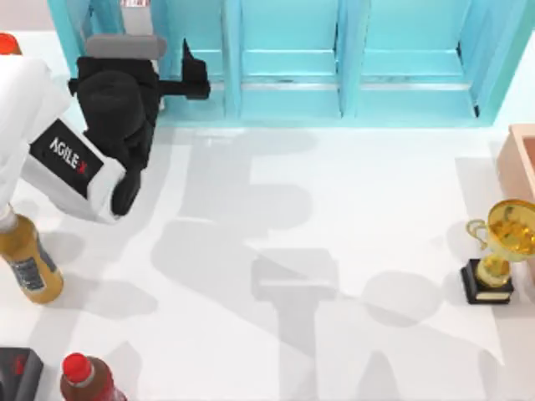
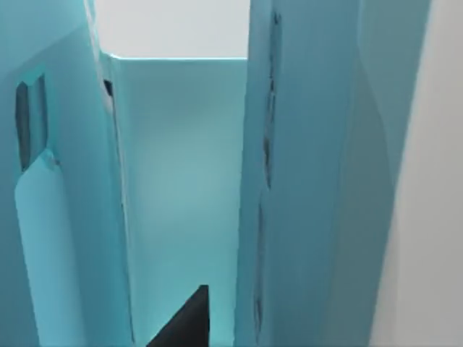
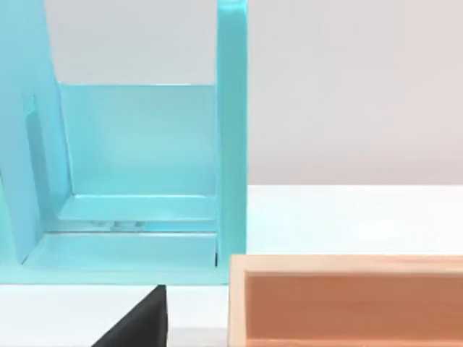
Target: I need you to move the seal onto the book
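closest under the overhead camera stand a red-capped bottle and a dark box at the table's front left corner, with an amber bottle just behind them. across on the right sits a gold trophy on its black base, and past it the corner of a wooden box at the table's edge.

farther back, my left gripper is up against the light-blue shelf unit, at the mouth of its leftmost compartment. whether it is open or closed i cannot tell. my right gripper is parked near the wooden box, facing the shelf; its state i cannot tell either.

where the seal and the book lie i cannot say from these views. i judge the task is at its searching or reaching stage, with nothing picked up yet. the next move calls for finding the seal, possibly inside the shelf, and lining the left gripper on it.

as for containers: the compartment my left wrist looks into holds nothing i can make out, the one facing the right wrist looks bare too, and the wooden box's inside is mostly hidden.
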`<action>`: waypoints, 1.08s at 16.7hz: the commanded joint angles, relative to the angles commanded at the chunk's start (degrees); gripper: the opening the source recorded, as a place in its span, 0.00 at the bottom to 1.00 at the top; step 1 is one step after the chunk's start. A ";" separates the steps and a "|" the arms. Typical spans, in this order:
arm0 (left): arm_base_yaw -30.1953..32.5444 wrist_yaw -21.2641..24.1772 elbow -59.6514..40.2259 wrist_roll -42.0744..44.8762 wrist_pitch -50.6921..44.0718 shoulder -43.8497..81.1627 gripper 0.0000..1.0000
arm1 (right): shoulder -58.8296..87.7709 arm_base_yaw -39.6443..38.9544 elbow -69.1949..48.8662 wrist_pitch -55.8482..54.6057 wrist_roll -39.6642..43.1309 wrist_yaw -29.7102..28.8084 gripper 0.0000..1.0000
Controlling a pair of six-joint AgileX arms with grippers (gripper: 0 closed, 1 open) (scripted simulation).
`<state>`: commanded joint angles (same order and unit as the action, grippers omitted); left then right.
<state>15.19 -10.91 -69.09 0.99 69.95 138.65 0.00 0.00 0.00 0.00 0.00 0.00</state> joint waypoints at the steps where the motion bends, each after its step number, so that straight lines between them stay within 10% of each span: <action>1: 0.00 0.00 0.00 0.00 0.00 0.00 0.92 | 0.00 0.00 0.00 0.00 0.00 0.00 1.00; 13: 0.00 0.00 0.00 0.00 0.00 0.00 0.02 | 0.00 0.00 0.00 0.00 0.00 0.00 1.00; 18: 0.00 0.00 0.00 0.00 0.00 0.00 0.00 | 0.00 0.00 0.00 0.00 0.00 0.00 1.00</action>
<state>15.19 -10.91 -69.09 0.99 69.95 138.65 0.00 0.00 0.00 0.00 0.00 0.00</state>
